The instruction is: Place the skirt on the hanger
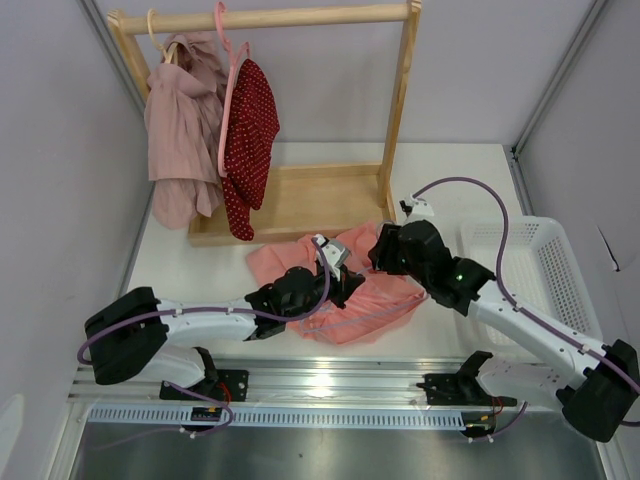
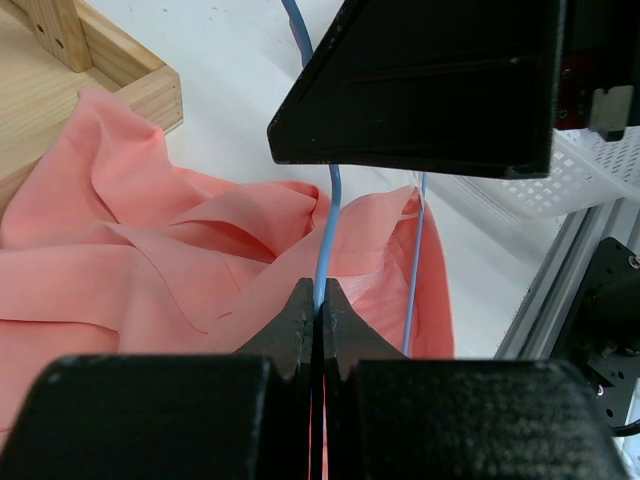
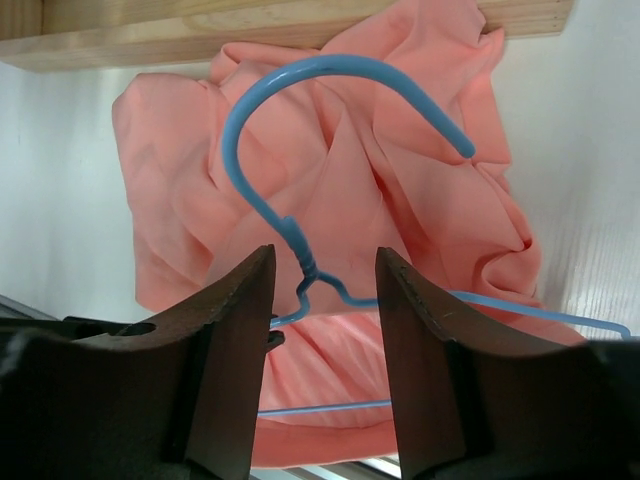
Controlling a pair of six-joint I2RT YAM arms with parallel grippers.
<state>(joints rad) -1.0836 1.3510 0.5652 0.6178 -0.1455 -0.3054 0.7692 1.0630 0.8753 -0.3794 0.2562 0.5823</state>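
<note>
The salmon-pink skirt (image 1: 300, 262) lies crumpled on the table in front of the rack base, also seen as the skirt (image 2: 150, 260) and the skirt (image 3: 400, 190). The light-blue wire hanger (image 3: 300, 75) is held up above it, hook towards the rack. My left gripper (image 2: 320, 298) is shut on one wire of the hanger (image 2: 333, 210); the skirt lies just below the wire. My right gripper (image 3: 325, 262) is open, its fingers (image 3: 240, 300) either side of the hanger's twisted neck without touching it. From above, the left gripper (image 1: 335, 275) and the right gripper (image 1: 385, 252) meet over the skirt.
The wooden rack (image 1: 300, 205) stands behind, carrying a mauve-pink garment (image 1: 180, 130) on a cream hanger (image 1: 152, 25) and a red dotted garment (image 1: 250, 130) on a pink hanger (image 1: 228, 100). A white basket (image 1: 545, 260) sits at the right.
</note>
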